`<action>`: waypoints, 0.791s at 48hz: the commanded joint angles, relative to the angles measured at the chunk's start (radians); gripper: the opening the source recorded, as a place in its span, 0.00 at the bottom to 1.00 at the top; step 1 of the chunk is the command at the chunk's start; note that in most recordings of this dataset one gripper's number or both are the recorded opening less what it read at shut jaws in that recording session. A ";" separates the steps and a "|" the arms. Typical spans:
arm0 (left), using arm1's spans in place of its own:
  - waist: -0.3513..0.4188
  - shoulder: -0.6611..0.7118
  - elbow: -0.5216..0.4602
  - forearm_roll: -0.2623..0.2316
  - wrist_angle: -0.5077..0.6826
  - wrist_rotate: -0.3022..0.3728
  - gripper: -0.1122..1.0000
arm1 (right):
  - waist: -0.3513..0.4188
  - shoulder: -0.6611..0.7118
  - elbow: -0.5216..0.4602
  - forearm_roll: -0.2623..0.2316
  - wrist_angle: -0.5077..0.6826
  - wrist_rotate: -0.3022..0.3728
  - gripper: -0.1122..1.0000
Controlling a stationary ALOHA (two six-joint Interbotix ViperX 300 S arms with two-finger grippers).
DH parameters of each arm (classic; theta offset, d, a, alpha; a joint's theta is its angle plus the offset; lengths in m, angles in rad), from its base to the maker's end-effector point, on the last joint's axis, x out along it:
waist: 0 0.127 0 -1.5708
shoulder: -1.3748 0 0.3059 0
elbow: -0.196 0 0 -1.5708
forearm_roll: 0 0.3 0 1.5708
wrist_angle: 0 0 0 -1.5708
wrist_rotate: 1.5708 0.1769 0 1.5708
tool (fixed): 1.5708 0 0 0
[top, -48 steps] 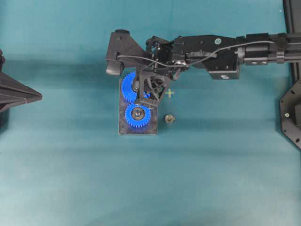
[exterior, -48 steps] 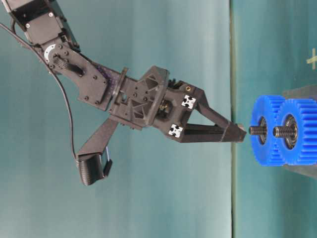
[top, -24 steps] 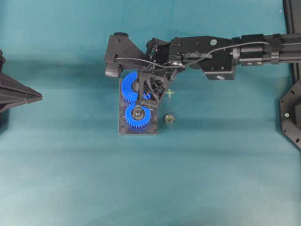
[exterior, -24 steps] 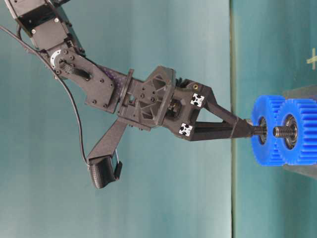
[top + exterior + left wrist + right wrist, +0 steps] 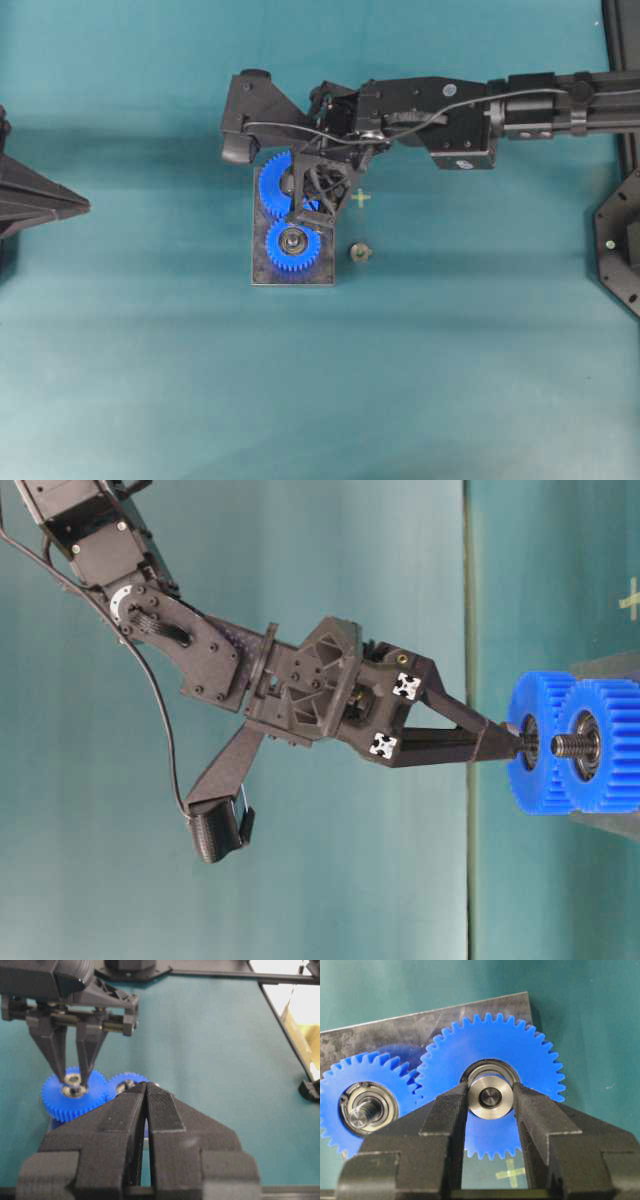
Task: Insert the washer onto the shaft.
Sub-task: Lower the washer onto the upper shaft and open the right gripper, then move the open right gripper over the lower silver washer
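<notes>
While the flat silver metal washer (image 5: 490,1097) sits pinched between the right gripper (image 5: 490,1105)'s black fingers, it is centred over the threaded steel shaft (image 5: 527,743) of the larger blue toothed gear (image 5: 490,1082), right at the shaft's tip. Seating looks under way but unfinished (I cannot tell how far down the washer has slid). Release and withdrawal remain. Beside it, the smaller blue gear (image 5: 367,1107) shares the dark metal base plate (image 5: 395,1030), its own shaft bare. Off on the teal table (image 5: 450,360), a small dark nut-like part (image 5: 360,252) lies near the plate. Well back, the left gripper (image 5: 146,1091) rests with fingers pressed together, empty.
</notes>
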 commanded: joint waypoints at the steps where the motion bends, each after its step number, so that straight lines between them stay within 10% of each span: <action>1: 0.003 0.005 -0.012 0.002 -0.008 -0.002 0.17 | -0.002 -0.020 -0.026 -0.002 -0.003 0.008 0.40; 31: 0.003 0.003 -0.009 0.002 -0.014 -0.003 0.17 | -0.005 -0.011 -0.037 0.012 0.009 0.046 0.40; 38: 0.003 0.000 -0.009 0.002 -0.014 -0.003 0.17 | -0.002 -0.023 -0.038 0.011 0.015 0.071 0.73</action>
